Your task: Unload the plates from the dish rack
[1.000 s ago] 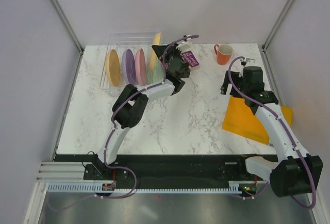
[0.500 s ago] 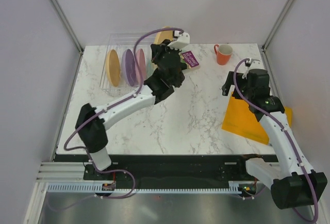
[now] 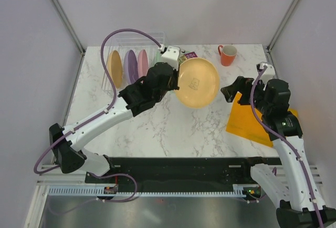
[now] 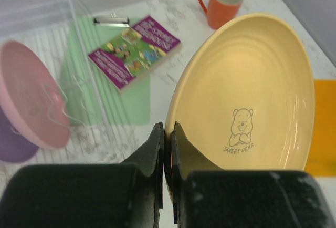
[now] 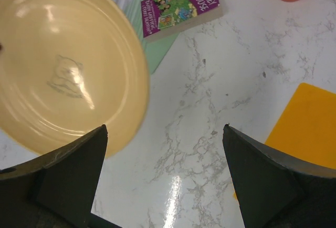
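My left gripper (image 3: 176,81) is shut on the rim of a yellow-orange plate (image 3: 197,82) with a bear drawing and holds it tilted above the table's middle, right of the dish rack (image 3: 131,47). The left wrist view shows the fingertips (image 4: 156,136) pinching the plate's (image 4: 247,96) edge. Another yellow-orange plate (image 3: 114,69), the lilac plate (image 3: 130,65) and the pink plate (image 3: 142,62) stand upright in the clear rack. My right gripper (image 3: 229,90) is open and empty just right of the held plate, which fills the upper left of its view (image 5: 63,65).
An orange mug (image 3: 227,54) stands at the back right. A purple book (image 4: 134,49) lies on a pale green sheet (image 4: 121,96) beside the rack. An orange sheet (image 3: 252,120) lies on the marble table under the right arm.
My left gripper has lifted the yellow-orange plate out of the rack's right end and swung it right and nearer. The right gripper has risen and turned towards the plate.
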Available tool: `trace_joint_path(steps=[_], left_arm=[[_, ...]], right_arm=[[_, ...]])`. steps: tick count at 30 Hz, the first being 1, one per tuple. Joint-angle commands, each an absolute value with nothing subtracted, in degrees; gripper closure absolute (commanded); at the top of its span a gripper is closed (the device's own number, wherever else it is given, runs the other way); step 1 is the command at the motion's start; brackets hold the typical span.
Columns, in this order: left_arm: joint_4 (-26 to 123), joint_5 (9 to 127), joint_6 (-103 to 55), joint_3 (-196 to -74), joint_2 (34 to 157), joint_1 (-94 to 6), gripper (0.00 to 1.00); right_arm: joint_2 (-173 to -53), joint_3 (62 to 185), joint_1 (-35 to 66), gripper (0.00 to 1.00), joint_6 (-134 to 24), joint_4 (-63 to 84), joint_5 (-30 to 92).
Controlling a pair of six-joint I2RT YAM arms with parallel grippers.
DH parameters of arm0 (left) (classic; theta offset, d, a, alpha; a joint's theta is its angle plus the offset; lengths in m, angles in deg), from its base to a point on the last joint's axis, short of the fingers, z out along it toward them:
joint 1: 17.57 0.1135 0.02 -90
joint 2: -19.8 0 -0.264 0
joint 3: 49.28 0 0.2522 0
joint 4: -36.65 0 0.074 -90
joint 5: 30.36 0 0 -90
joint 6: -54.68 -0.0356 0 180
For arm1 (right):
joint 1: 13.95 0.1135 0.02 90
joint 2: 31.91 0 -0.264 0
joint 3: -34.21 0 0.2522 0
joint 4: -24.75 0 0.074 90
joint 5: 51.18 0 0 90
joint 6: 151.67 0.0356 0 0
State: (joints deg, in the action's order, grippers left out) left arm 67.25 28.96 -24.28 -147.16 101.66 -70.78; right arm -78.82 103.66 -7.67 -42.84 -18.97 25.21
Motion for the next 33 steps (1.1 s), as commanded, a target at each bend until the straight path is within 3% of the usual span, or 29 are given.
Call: trace_joint_path(steps=[1, 12, 18, 23, 26, 27, 29, 31, 33], left_arm=[[68.87, 37.3, -13.09, -144.26, 99.6, -70.74, 0.98], [63.34, 43.28, -8.34, -136.44, 92.93, -69.52, 0.98], [57.72, 50.65, -5.8, -130.37, 88.19, -66.0, 0.98], [55.08, 54.01, -3.86, -127.12, 87.47, -63.72, 0.98], [54.55, 54.36, -3.16, -126.41, 88.35, -63.62, 0.98], [54.28, 54.01, -2.98, -126.15, 88.53, -63.62, 0.98], [54.46, 52.96, -2.8, -125.71, 89.31, -63.54, 0.96], [55.07, 51.38, -3.5, -125.27, 89.84, -63.45, 0.48], [57.43, 47.88, -4.47, -125.01, 90.46, -63.45, 0.18]], right_arm=[[-76.64, 102.21, -7.36, 0.02, -38.82, -14.68, 17.55], [-76.64, 97.03, -7.45, 0.02, -36.36, -10.9, 17.02], [-77.69, 92.99, -7.36, 0.05, -31.88, -3.28, 10.61], [-79.54, 89.47, -7.36, 0.3, -24.87, 7.02, 0.35], [-80.86, 88.41, -7.36, 0.55, -23.18, 10.55, -2.05], [-80.95, 88.58, -7.36, 0.76, -23.26, 10.55, -2.66], [-80.69, 89.19, -7.36, 0.96, -23.87, 10.55, -2.49], [-80.33, 90.42, -7.45, 1.0, -25.45, 7.23, -0.39], [-80.25, 93.13, -7.63, 1.0, -29.38, 1.1, 5.64]])
